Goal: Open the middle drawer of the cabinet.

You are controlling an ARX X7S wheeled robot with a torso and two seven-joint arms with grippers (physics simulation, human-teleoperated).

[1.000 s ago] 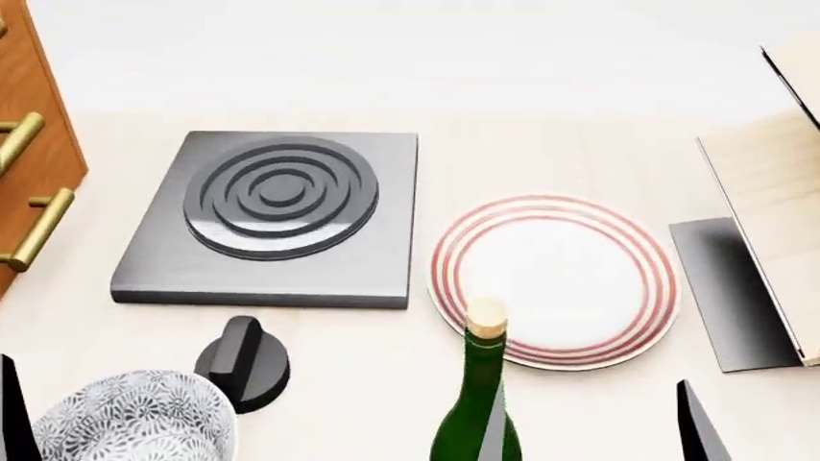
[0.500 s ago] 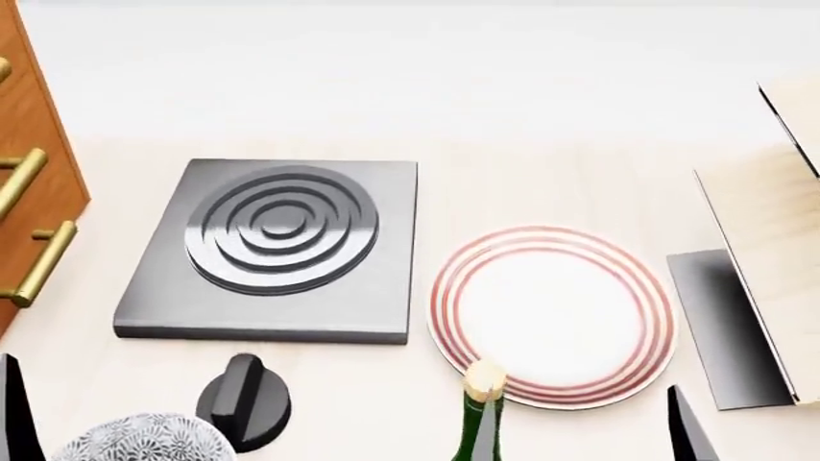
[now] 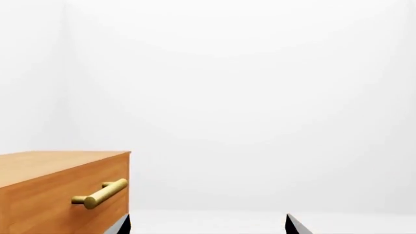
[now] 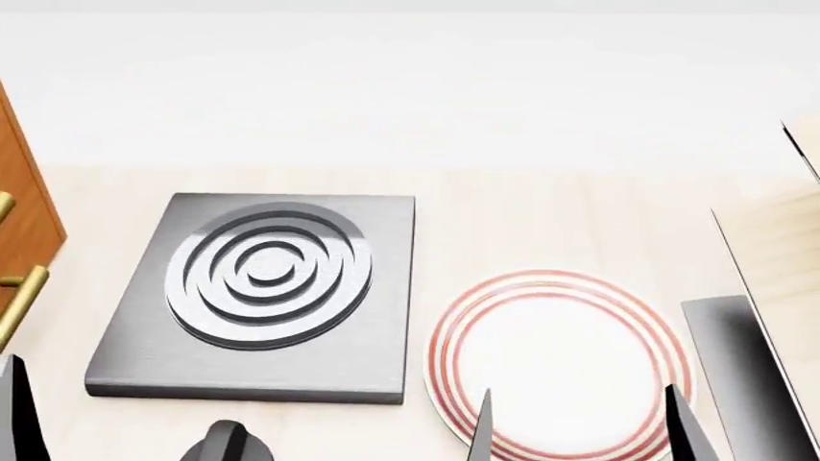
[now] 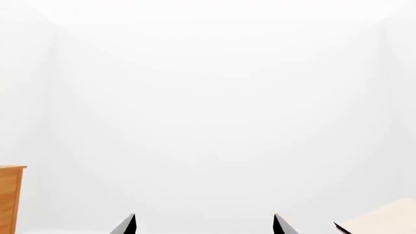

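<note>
Table (image 4: 539,206) with hotplate (image 4: 256,298), plate (image 4: 558,360)

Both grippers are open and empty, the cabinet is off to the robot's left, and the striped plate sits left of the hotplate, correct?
Not quite. In the head view the plate lies to the right of the hotplate, not left. The rest holds: the cabinet is at the left, and both wrist views show the left gripper and right gripper open and empty.

We see plain white walls (image 5: 215,107) all round, meeting at soft corners, evenly lit with no hard shadows. Below us runs a pale light-wood tabletop (image 4: 539,206), its far edge against the white wall. A pale wooden rack (image 4: 784,259) stands far right.
</note>
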